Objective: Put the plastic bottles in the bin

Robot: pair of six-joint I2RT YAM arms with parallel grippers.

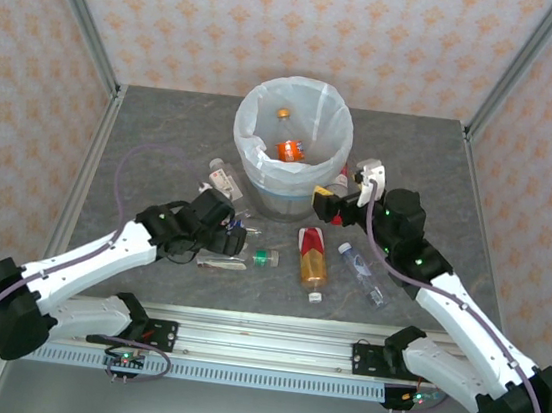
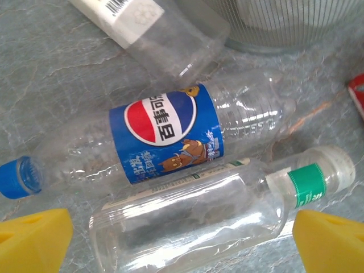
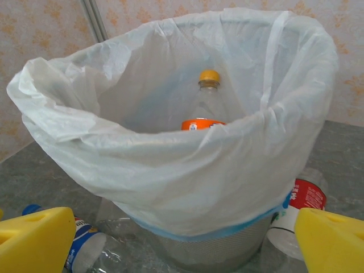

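Left hand (image 2: pixel 182 242) is wide open just above the clear bottle (image 2: pixel 190 213). It lies long-ways from finger to finger, so the hand may need to turn.

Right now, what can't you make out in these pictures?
- Right wrist view: the clear orange-labelled plastic bottle is hidden below its label by the white bag rim of the round grey bin.
- Left wrist view: the clear white-labelled plastic bottle is cut off by the top edge.
- Top view: the label on the amber-filled plastic bottle is too small to read.
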